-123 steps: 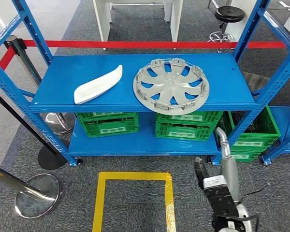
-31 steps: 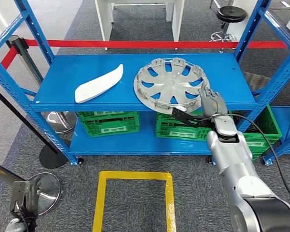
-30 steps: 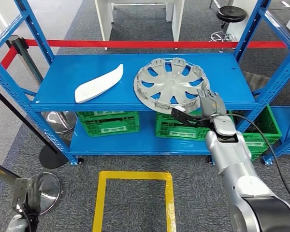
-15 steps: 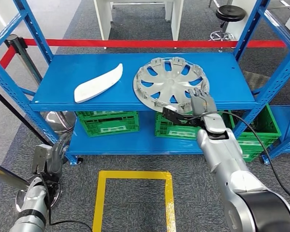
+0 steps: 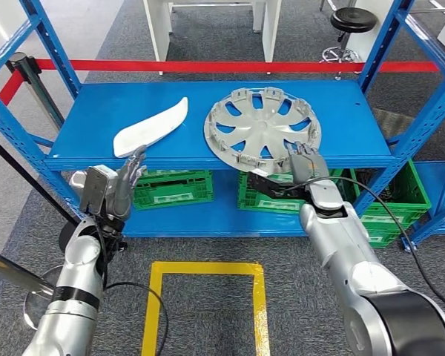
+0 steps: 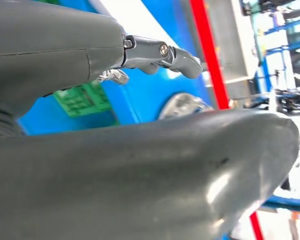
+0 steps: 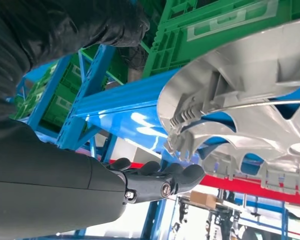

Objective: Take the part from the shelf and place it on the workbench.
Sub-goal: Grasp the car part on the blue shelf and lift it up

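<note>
A silver hubcap (image 5: pixel 262 130) lies flat on the right half of the blue shelf's top board (image 5: pixel 343 122). A white curved part (image 5: pixel 150 127) lies on the left half. My right hand (image 5: pixel 301 169) is at the hubcap's front right rim, fingers (image 5: pixel 305 154) spread over the edge and the thumb reaching left below the board's front. In the right wrist view the hubcap (image 7: pixel 254 90) lies just past the straight fingers (image 7: pixel 160 182), not gripped. My left hand (image 5: pixel 115 189) is raised, fingers apart and holding nothing, just below the shelf's front edge under the white part; one straight finger (image 6: pixel 160 50) shows in the left wrist view.
Green crates (image 5: pixel 167 189) (image 5: pixel 282 194) fill the lower shelf. Blue uprights (image 5: pixel 416 133) frame the rack. A red barrier tape (image 5: pixel 237 67) runs behind it. A yellow floor outline (image 5: pixel 203 297) lies in front, and a stanchion base (image 5: pixel 38 304) stands at the left.
My left arm has risen from near the floor up to the shelf's front edge. My right hand has slid a little left along the hubcap's front rim.
</note>
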Action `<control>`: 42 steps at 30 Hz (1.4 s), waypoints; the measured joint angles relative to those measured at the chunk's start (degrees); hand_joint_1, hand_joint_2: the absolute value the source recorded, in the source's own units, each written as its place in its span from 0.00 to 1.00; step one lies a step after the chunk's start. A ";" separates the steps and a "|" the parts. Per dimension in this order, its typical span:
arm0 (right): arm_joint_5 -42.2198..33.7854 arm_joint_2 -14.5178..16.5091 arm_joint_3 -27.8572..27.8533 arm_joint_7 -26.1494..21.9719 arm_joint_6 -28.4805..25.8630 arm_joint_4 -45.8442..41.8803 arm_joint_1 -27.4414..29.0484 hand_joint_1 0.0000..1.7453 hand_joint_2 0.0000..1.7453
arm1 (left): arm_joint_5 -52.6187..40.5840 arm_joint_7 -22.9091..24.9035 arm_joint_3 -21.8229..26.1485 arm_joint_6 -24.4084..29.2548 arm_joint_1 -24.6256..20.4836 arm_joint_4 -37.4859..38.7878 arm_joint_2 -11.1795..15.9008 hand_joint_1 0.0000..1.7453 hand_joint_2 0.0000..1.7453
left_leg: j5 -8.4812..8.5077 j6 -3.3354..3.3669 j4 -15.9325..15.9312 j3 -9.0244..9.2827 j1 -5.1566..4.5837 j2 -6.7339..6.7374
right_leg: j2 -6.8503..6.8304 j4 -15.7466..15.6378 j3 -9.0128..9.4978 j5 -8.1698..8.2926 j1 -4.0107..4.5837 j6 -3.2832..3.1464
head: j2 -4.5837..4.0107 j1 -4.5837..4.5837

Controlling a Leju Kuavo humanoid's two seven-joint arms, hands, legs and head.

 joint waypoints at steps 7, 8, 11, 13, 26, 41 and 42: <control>0.00 -0.11 -0.50 0.34 -0.02 0.67 -0.19 0.00 1.00 | 0.89 -0.03 -1.72 0.18 -0.52 -1.72 -0.68 0.00 0.00 | 0.00 0.00 0.00 -0.02 0.01 0.02 | 0.04 0.02 -0.05 0.00 0.01 0.00 | 0.00 0.00; 0.00 -0.13 -0.56 0.48 -0.01 0.72 -0.19 0.00 1.00 | 0.97 -0.14 -1.93 0.37 -0.52 -1.97 -0.75 0.00 0.00 | 0.00 0.00 0.00 -0.03 0.01 0.02 | 0.04 0.02 -0.06 0.00 0.01 0.00 | 0.00 0.00; 0.00 -0.23 -0.63 0.81 0.05 0.78 -0.18 0.00 1.00 | 1.56 -0.67 -2.50 1.07 -0.53 -3.12 -1.16 0.00 0.00 | 0.00 0.00 0.00 -0.05 0.00 0.02 | 0.04 0.02 -0.06 0.00 0.00 0.00 | 0.00 0.01; 0.00 -0.29 -0.64 0.99 0.13 0.80 -0.18 0.00 1.00 | 1.92 -0.85 -2.63 1.31 -0.53 -3.88 -1.35 0.00 0.00 | -0.05 0.07 0.24 -0.20 -0.06 0.01 | 0.04 -0.02 -0.12 0.12 -0.14 0.12 | 0.00 -0.01; 0.00 -0.91 -0.69 1.23 -1.70 0.78 -1.04 0.00 1.00 | 2.82 -1.86 -3.29 1.11 -0.73 -5.62 -1.56 0.00 0.00 | 0.73 1.64 -2.02 0.54 0.80 0.29 | 0.28 16.03 -12.89 -2.01 -0.87 2.20 | 0.00 0.74; 0.02 -1.96 -4.29 -1.39 1.20 -9.00 0.97 0.00 1.00 | 3.27 -2.40 -3.58 1.75 2.33 -5.90 -0.57 0.00 0.00 | -8.04 -0.97 17.31 -8.10 0.86 0.14 | 1.18 2.38 -6.59 3.33 -0.61 -1.08 | 0.00 0.00; 0.02 -2.01 -4.44 -1.50 1.18 -9.36 1.20 0.00 1.00 | 3.32 -2.42 -3.56 1.75 2.51 -5.94 -0.48 0.00 0.00 | -5.85 -0.32 16.28 -8.51 0.51 0.13 | 1.25 2.33 -6.23 3.12 -0.33 -1.21 | 0.00 -0.08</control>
